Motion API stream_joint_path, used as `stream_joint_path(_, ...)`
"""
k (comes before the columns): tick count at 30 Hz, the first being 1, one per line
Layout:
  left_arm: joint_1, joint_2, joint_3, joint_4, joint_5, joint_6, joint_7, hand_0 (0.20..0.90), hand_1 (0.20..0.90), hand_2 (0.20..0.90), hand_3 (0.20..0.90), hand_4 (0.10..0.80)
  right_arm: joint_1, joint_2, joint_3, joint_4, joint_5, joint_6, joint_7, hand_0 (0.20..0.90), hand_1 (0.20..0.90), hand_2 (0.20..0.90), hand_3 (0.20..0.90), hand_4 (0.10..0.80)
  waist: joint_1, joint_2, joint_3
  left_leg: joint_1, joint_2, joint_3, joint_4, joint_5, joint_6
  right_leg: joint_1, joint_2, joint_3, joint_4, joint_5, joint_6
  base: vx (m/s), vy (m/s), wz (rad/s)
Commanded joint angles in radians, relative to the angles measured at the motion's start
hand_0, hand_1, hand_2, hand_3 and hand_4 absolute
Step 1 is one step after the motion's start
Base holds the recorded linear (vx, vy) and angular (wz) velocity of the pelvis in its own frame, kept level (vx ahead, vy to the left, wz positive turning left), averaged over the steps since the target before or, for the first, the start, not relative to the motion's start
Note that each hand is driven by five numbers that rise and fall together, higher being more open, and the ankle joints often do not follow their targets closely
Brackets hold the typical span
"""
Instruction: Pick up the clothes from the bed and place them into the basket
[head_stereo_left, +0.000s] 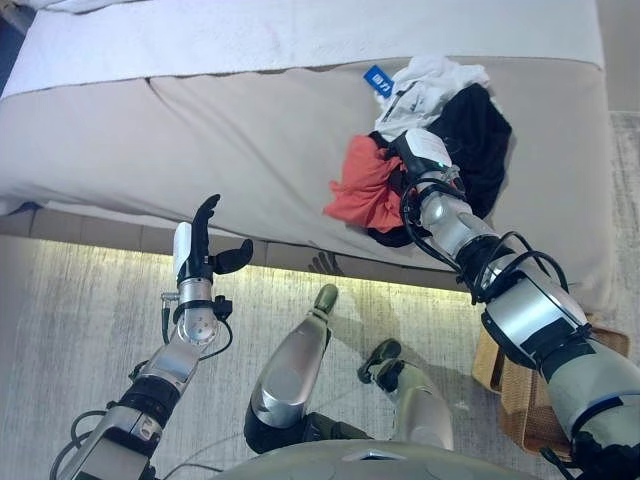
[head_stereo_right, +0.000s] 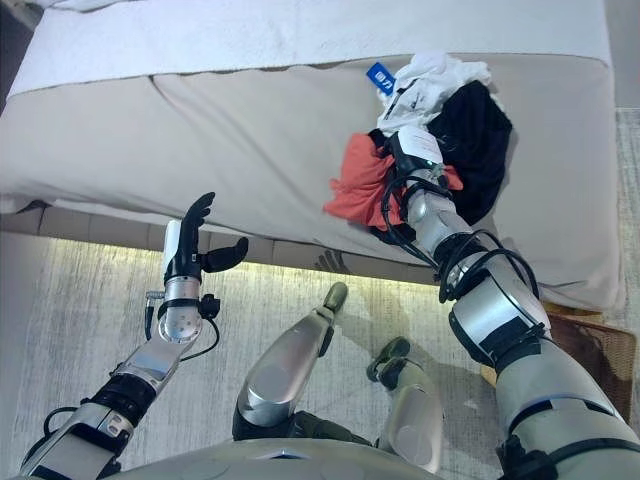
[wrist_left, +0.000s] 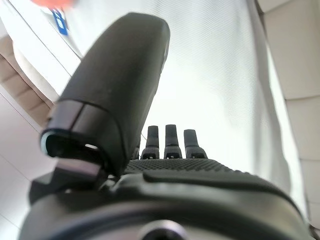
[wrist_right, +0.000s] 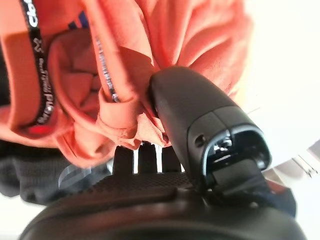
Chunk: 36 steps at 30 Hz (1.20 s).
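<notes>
**Ana:** Bed (head_stereo_left: 220, 130) first, going from the left: what do you see?

**Ben:** Bare cover on that side. The left hand (head_stereo_left: 205, 245) hangs in front of the bed edge, fingers straight and apart, holding nothing. Further right lies the pile of clothes (head_stereo_left: 430, 140): an orange shirt (head_stereo_left: 362, 185), a black garment (head_stereo_left: 478, 135) and a white one (head_stereo_left: 432, 85).

**Ana:** And the right hand (wrist_right: 190, 130)?

**Ben:** It is buried in the pile. Its wrist view shows orange cloth bunched between thumb and fingers, so I judge it clamped on the shirt.

**Ana:** How should it lift?

**Ben:** Squeeze firmly, rise straight until the hem clears the black garment, then swing right toward the basket (head_stereo_left: 520, 390) on the floor.

**Ana:** Anything unclear?

**Ben:** The fingertips are hidden under cloth, and the arm covers most of the basket, so I cannot tell what it holds.
</notes>
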Motion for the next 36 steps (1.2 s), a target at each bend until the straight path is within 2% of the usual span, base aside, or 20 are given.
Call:
stream_joint_path(1, 0.016, 0.042, 0.007, -0.025, 0.026, -0.017, 0.019, 0.900, 0.900, 0.900, 0.900, 0.800, -0.060, -0.060, -0.026, -0.090, 0.038, -0.042, -0.063, 0.300, 0.300, 0.300, 0.200, 0.100, -0.026, -0.058, -0.171, 0.035, 0.058, 0.061, 0.003, -0.096, 0.013, 0.107, -0.037, 0.026, -0.168, 0.126, 0.038, 0.119, 0.014, -0.11)
stream_joint_path(6, 0.024, 0.034, 0.013, -0.013, 0.031, -0.014, 0.011, 0.900, 0.900, 0.900, 0.900, 0.800, -0.042, -0.094, -0.043, -0.144, 0.074, -0.015, -0.085, 0.300, 0.300, 0.300, 0.200, 0.100, -0.044, -0.069, -0.226, 0.080, 0.065, 0.077, -0.010, -0.103, 0.011, 0.150, -0.032, 0.037, -0.195, 0.132, 0.041, 0.077, 0.016, -0.10)
stream_joint_path(13, 0.031, 0.019, 0.021, 0.025, 0.043, -0.018, -0.006, 0.900, 0.900, 0.900, 0.900, 0.800, -0.025, -0.164, -0.130, -0.241, 0.215, -0.027, -0.135, 0.300, 0.300, 0.300, 0.200, 0.100, -0.081, -0.080, -0.287, 0.141, 0.080, 0.103, -0.046, -0.108, 0.008, 0.197, -0.023, 0.052, -0.240, 0.147, 0.048, 0.030, 0.019, -0.07)
stream_joint_path(22, 0.041, 0.008, 0.013, 0.069, 0.037, -0.047, -0.012, 0.900, 0.900, 0.900, 0.900, 0.800, 0.009, -0.322, -0.236, -0.352, 0.307, -0.059, -0.136, 0.300, 0.300, 0.300, 0.200, 0.100, -0.168, -0.101, -0.370, 0.230, 0.115, 0.168, -0.180, -0.079, -0.006, 0.210, 0.006, 0.105, -0.331, 0.186, 0.068, 0.027, 0.010, -0.16)
stream_joint_path(29, 0.050, 0.008, 0.015, 0.109, 0.043, -0.093, -0.017, 0.900, 0.900, 0.900, 0.900, 0.800, 0.129, -0.432, -0.329, -0.390, 0.299, -0.049, -0.083, 0.300, 0.300, 0.300, 0.200, 0.100, -0.251, -0.109, -0.400, 0.285, 0.149, 0.248, -0.273, -0.050, -0.027, 0.200, 0.033, 0.150, -0.410, 0.226, 0.081, 0.017, -0.013, -0.34)
stream_joint_path(36, 0.033, -0.004, 0.014, 0.130, 0.055, -0.094, -0.034, 0.900, 0.900, 0.900, 0.900, 0.800, 0.302, -0.464, -0.424, -0.381, 0.294, -0.053, -0.049, 0.300, 0.300, 0.300, 0.200, 0.100, -0.335, -0.112, -0.409, 0.318, 0.169, 0.312, -0.299, -0.056, -0.037, 0.195, 0.064, 0.216, -0.463, 0.250, 0.078, 0.035, -0.031, -0.38)
